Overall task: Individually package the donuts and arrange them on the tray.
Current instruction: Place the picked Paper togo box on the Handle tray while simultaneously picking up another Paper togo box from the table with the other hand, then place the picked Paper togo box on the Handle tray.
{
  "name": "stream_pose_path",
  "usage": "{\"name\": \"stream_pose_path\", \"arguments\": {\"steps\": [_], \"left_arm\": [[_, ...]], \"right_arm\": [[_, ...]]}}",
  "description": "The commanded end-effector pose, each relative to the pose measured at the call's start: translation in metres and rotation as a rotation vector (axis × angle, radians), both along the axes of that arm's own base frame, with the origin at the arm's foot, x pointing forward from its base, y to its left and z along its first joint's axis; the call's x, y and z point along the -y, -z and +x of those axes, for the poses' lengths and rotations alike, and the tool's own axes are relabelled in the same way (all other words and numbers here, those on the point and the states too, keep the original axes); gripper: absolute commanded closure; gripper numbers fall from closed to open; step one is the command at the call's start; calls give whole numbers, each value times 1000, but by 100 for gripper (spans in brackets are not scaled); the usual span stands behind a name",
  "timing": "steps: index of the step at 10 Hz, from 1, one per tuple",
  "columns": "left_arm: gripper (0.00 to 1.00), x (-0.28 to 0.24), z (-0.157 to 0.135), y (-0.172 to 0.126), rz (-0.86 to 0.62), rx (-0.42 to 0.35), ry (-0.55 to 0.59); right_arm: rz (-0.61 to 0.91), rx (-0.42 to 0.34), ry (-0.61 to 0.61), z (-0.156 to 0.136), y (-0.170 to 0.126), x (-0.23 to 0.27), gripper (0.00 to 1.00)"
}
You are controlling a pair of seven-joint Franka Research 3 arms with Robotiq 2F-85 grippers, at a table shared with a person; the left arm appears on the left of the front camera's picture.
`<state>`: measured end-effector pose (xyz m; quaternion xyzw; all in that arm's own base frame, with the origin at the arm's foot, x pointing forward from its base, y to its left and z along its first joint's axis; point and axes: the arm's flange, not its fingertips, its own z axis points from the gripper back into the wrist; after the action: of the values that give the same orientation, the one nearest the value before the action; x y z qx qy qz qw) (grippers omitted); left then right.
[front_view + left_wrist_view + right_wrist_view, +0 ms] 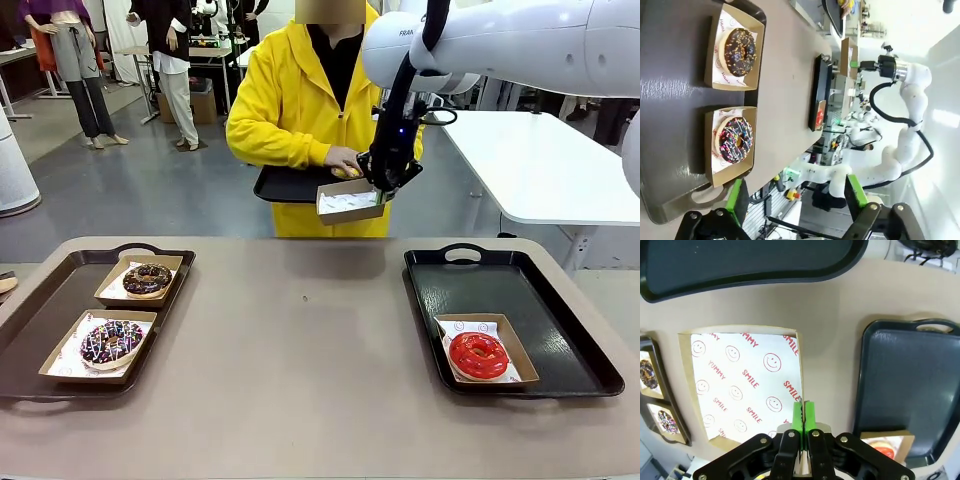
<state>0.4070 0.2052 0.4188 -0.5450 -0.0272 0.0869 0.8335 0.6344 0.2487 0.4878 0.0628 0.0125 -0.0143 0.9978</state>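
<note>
My right gripper (pixel 385 186) (pixel 803 412) is shut on the edge of an empty paper-lined cardboard box (pixel 348 203) (pixel 745 385), held in the air above the far part of the table, by the person's hand (pixel 345 160). A red donut (pixel 478 355) lies boxed on the black tray (pixel 560 330) at the right. Two chocolate donuts sit boxed on the brown tray (pixel 40 320) at the left: one with fine flecks (pixel 148 279) (pixel 740 45), one with white and pink sprinkles (pixel 110 342) (pixel 735 140). My left gripper (pixel 795 200) hangs open off the near side of that tray, holding nothing.
The person in a yellow coat holds another black tray (pixel 285 186) (pixel 740 260) at the far edge, just behind the lifted box. The middle of the beige table (pixel 300 340) lies between the two trays. A white table (pixel 540 160) stands at the back right.
</note>
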Motion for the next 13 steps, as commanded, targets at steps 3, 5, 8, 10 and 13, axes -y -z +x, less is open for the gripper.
{"name": "stream_pose_path", "arguments": {"steps": [3, 5, 8, 10, 13], "left_arm": [[0, -5, -2, 1, -16, -25, -26], [0, -5, -2, 1, -16, -25, -26], [0, -5, -2, 1, -16, -25, -26], [0, -5, -2, 1, -16, -25, -26], [0, -5, -2, 1, -16, -25, -26]], "right_arm": [[0, -3, 4, 1, 0, 2, 100], [0, -3, 4, 1, 0, 2, 100], [0, -3, 4, 1, 0, 2, 100], [0, -3, 4, 1, 0, 2, 100], [0, -3, 4, 1, 0, 2, 100]]}}
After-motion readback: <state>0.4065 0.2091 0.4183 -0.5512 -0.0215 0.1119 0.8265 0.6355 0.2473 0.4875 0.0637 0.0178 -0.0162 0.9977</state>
